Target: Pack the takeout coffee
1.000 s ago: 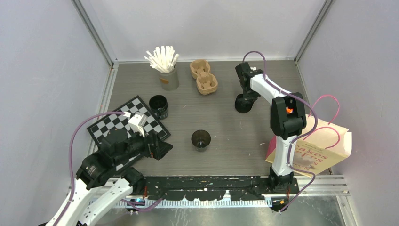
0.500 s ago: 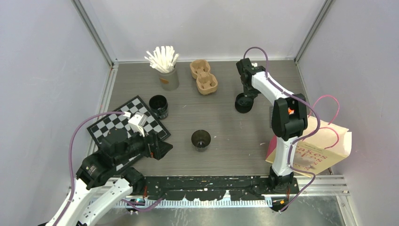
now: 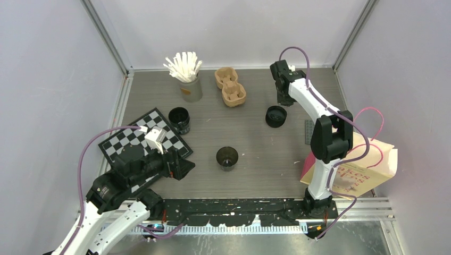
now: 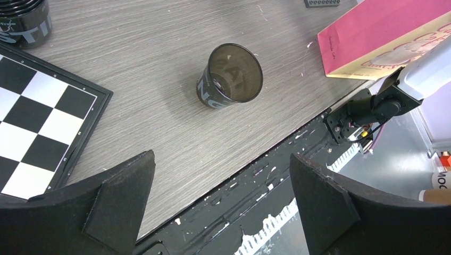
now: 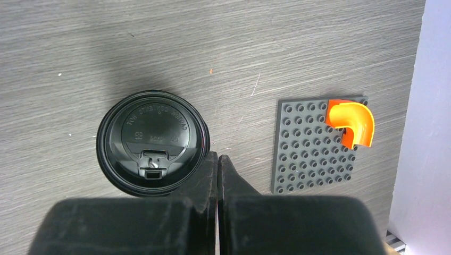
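Two arms hold very different poses. The left arm is folded low near its base, and the left gripper (image 4: 220,162) hangs above the near part of the grey wood-grain table (image 3: 250,143) with its black fingers (image 4: 117,202) spread wide and nothing between them. It sits over the near corner of a black-and-white chequered game board (image 3: 139,142).

The right arm reaches far out across the table. The right gripper (image 5: 217,159) points down at a slant, its two fingers pressed flat together and gripping nothing. Their tips are near a round black plastic lid (image 5: 151,142). Whether they touch it cannot be told.

This lid lies upside down on the far right part of the table. To its right lies a flat grey studded building plate (image 5: 319,146) with an orange curved brick (image 5: 350,122) on its far corner.

An open see-through dark plastic cup with pale lettering (image 4: 231,77) stands alone mid-table, showing only its own inner wall. Another dark lettered cup (image 3: 180,119) stands at the board's far edge; its top is unclear.

At the back, a grey cup (image 3: 190,89) holds a spray of white sticks (image 3: 182,65), beside a brown moulded-pulp two-well carrier (image 3: 230,86) showing bare pulp. A pink paper bag (image 3: 367,164) lies by the right arm's base.
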{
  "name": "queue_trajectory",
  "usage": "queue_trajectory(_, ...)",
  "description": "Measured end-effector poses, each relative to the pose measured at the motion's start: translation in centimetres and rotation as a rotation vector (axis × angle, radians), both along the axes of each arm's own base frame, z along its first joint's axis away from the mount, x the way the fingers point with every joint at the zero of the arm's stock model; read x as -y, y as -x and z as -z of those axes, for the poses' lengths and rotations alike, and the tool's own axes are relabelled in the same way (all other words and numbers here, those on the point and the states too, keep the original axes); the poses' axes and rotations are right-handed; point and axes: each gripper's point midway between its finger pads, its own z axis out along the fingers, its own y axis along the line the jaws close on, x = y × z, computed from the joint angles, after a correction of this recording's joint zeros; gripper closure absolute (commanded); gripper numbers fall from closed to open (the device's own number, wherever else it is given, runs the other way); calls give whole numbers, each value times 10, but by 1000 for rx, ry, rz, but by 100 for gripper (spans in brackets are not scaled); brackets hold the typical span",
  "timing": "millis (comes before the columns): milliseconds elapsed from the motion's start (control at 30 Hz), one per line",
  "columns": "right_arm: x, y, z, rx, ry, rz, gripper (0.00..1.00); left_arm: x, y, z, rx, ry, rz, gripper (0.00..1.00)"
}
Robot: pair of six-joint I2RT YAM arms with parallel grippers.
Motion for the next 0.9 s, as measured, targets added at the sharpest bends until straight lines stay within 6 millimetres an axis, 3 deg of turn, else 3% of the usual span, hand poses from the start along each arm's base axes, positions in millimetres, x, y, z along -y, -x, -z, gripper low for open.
queue_trajectory(100, -2, 0, -8, 21, -19, 4, 71, 0, 0, 0, 0, 0, 0, 0)
queue_trajectory(200, -8, -1, -6, 27, -52, -8, 62, 0, 0, 0, 0, 0, 0, 0)
queue_trajectory(467, -37, 13, 26, -48, -199, -99, 66, 0, 0, 0, 0, 0, -1, 0)
queue_trajectory(767, -66, 5, 24, -23, -329, -172, 57, 0, 0, 0, 0, 0, 0, 0)
queue_trajectory(900, -72, 6, 23, -28, -352, -189, 59, 0, 0, 0, 0, 0, 0, 0)
